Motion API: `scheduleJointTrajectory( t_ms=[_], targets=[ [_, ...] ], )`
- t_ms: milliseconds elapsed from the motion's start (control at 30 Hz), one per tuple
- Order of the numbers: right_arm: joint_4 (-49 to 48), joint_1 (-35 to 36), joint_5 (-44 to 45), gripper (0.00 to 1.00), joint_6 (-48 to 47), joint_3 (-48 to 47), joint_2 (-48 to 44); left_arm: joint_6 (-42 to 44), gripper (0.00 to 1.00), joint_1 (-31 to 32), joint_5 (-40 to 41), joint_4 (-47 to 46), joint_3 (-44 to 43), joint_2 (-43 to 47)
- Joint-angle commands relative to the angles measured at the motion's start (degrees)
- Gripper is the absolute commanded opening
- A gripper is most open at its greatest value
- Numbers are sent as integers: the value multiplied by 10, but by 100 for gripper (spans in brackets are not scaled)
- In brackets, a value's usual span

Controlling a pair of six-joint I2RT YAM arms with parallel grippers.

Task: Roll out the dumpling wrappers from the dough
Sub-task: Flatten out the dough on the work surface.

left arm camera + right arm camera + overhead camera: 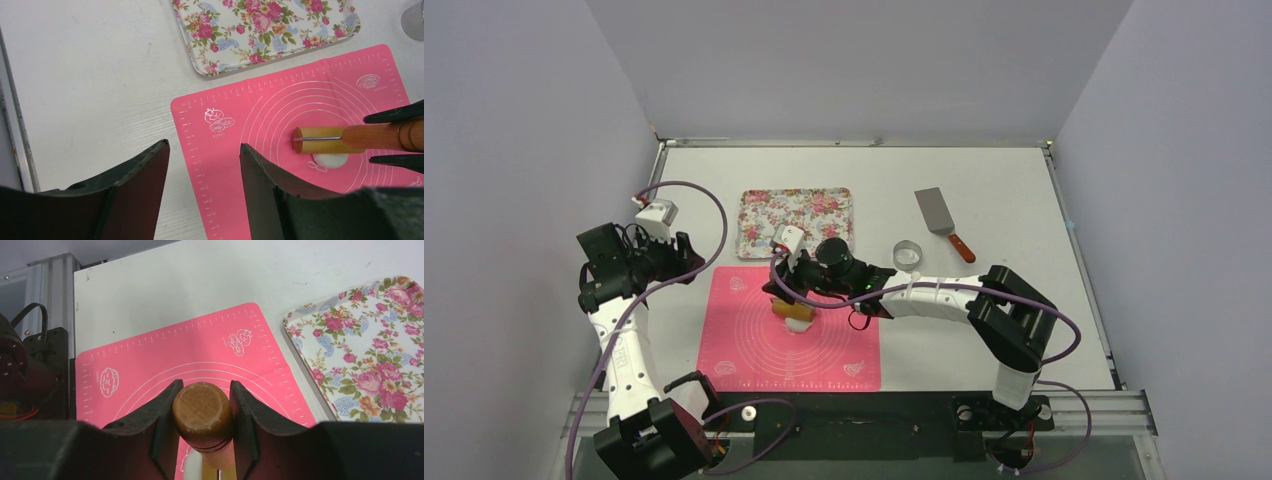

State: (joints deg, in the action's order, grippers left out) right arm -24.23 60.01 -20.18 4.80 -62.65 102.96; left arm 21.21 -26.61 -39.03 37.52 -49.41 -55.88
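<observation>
Left: the left gripper (pixel 203 150) hangs over bare table just beside the pink mat (pixel 300 90), its jaws spread and holding nothing. Centre: the right gripper (pixel 202 390) pinches the handle of the rolling pin (pixel 325 140), whose roller rests on a small white dough piece (pixel 330 160) near the mat's middle. Behind: the floral tray (pixel 260 30) carries no finished disc. Right: ring cutter (pixel 908 253) and spatula (pixel 939 215) lie apart on the table. Judged stage: early, with rolling under way and cutting and transfer left. The roller covers most of the dough, so its outline and thickness cannot be told
</observation>
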Motion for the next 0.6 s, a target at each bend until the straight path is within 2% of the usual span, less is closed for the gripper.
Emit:
scheduleJointTrajectory(
  t_ms=[0,567],
  targets=[
    [144,29,-118,0,110,44,38,3,52,2,-4,-4,-15,3],
    [146,42,-135,0,128,96,45,5,52,2,-3,-3,-14,2]
  ],
)
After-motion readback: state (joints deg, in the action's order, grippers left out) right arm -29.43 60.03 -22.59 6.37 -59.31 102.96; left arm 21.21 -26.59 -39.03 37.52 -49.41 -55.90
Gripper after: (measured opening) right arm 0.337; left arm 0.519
